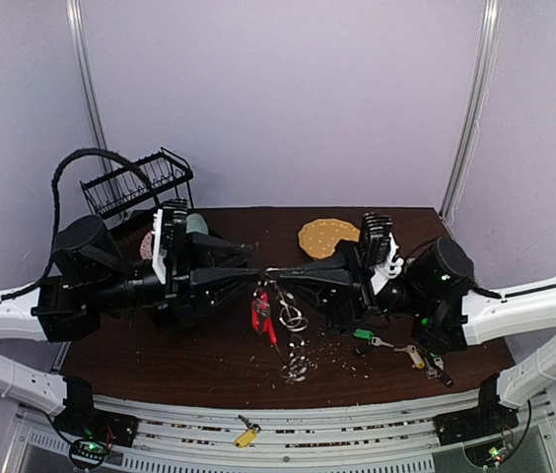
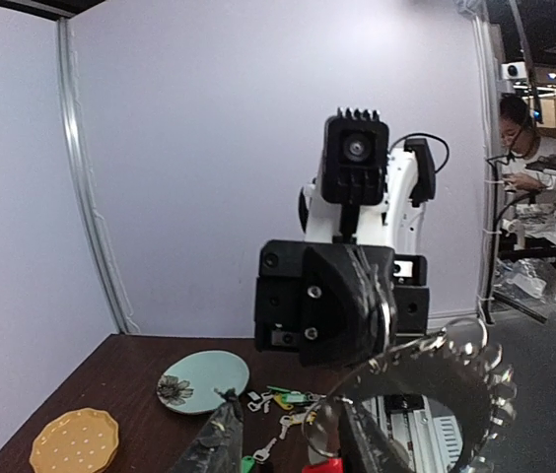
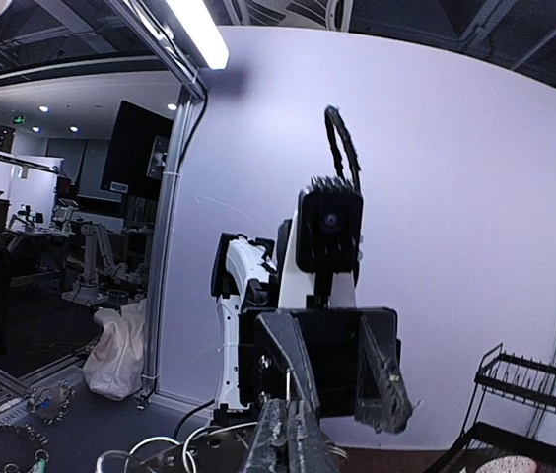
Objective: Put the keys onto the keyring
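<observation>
**Student:** What state is each end effector in?

**Tutor:** The left end effector [image 1: 251,271] and the right end effector [image 1: 284,273] meet tip to tip above the dark brown wooden table [image 1: 199,360]. The right one is closed, its fingers [image 3: 283,443] pressed flat together. Whether a thin loop is pinched between them cannot be told. The left one stands partly apart, its fingers [image 2: 214,443] on either side of a gap.

**Student:** And where is the ring?

**Tutor:** The palm-sized keyring [image 1: 261,313] is a red plastic arc joined to a dark band fringed with small silver metal loops. It hangs directly beneath the meeting fingertips. Seen from the left wrist, its red part lies in the gap between the left fingers, and its band curves up toward the right end effector. Whether the left fingers press on it cannot be told.

**Student:** Where are the items to be threaded?

**Tutor:** The small silver metal keys [image 1: 396,347], each with a coloured plastic tag, lie on the table below the right end effector and outward of it, under its wrist, apart from the keyring. The green tag is nearest the fingertips. One yellow-tagged key [image 1: 246,437] lies on the metal rail [image 1: 357,419] at the near edge, below the left end effector and off the table.

**Student:** What else is shown?

**Tutor:** A round yellow dotted plate [image 1: 327,236] rests on the table just beyond the right end effector. A black wire dish rack [image 1: 135,182] stands well behind the left end effector, past its arm.
</observation>
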